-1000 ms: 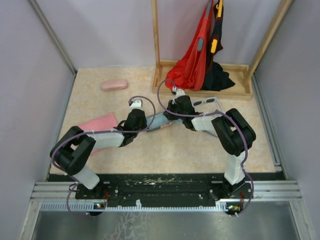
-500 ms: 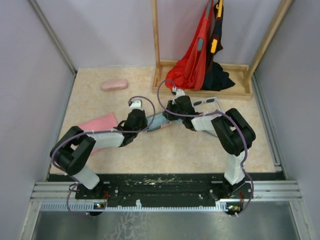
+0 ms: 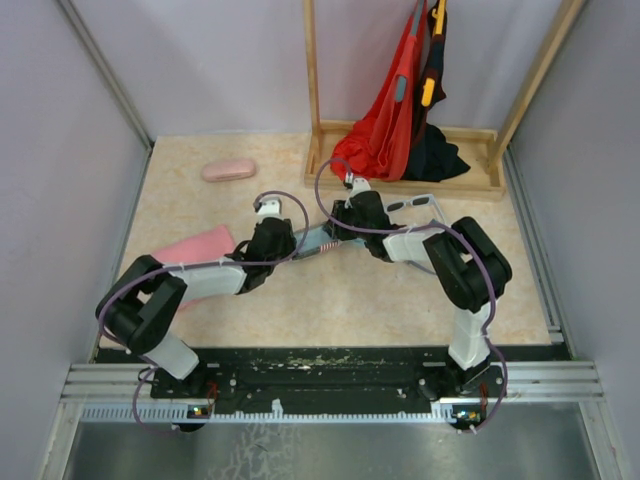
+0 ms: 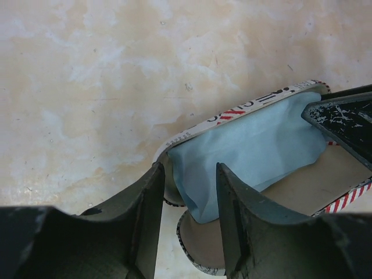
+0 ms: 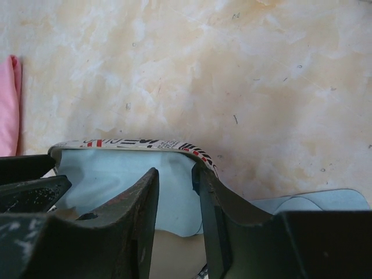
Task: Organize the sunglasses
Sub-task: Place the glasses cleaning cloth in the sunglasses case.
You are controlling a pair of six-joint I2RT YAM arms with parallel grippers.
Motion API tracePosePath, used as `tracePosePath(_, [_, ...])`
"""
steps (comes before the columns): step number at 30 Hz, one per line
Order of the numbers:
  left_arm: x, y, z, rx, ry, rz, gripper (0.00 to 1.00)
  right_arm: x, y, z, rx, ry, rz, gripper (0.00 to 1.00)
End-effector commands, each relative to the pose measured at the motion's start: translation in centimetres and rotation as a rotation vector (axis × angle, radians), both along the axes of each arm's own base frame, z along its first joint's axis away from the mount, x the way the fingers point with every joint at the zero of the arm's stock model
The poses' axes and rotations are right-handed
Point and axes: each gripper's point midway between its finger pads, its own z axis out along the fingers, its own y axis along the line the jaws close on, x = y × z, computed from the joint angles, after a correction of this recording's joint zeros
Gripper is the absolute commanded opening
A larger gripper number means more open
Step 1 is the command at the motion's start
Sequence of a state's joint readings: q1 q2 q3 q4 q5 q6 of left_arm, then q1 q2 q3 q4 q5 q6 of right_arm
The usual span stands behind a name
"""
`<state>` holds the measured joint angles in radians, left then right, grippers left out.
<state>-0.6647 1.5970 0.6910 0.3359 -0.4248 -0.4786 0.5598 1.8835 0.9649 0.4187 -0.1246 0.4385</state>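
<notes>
— Wider than a second ago: left gripper [image 4: 189, 174] and right gripper [image 5: 174, 171], jaws apart, clamped on nothing, each at one end of the flag-printed case [image 4: 256, 104].
— Step in hand?
— Probably letting go of the opened case. Next, likely: fetch the white sunglasses [image 3: 412, 203], lying on the table [image 3: 350, 290] near the wooden rack [image 3: 470, 185], a little to the right of the right gripper, held by nothing.
— Calls for what?
— A gentle pinch on the chunky frame, away from the dark lenses. Hard smooth plastic, so could slip.
— And the case?
— Oblong, rounded ends, stiff shell; red stripes and black letters outside, plain beige lining. Inside, light-blue cloth [image 4: 250, 145]: thin, soft, creased. Perhaps to flatten first.
</notes>
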Motion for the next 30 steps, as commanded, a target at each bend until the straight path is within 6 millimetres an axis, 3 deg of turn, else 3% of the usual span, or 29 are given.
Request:
tracePosePath(1, [0.0,0.4,1.4,-0.029,-0.023,0.017,0.48,1.5,-0.2,4.8,0.055,-0.111,-0.029,0.36])
tracePosePath(12, [-0.7,0.7,2.4,-0.042,-0.022,0.011,0.52,0.4,-1.4,5.4,0.034,-0.117,-0.044,0.43])
tracePosePath(20, [-1.3,1.7,4.0,-0.038,-0.045,0.022,0.55,-0.8,-3.5,5.2,-0.021,-0.115,-0.088,0.46])
tracePosePath(22, [-1.6,1.9,4.3,-0.04,-0.049,0.023,0.55,-1.1,-4.0,6.0,-0.027,-0.126,-0.099,0.46])
tracePosePath(30, [-2.9,2.6,2.8,-0.032,0.028,0.011,0.55,-2.7,-6.1,3.5,-0.135,-0.046,-0.131,0.44])
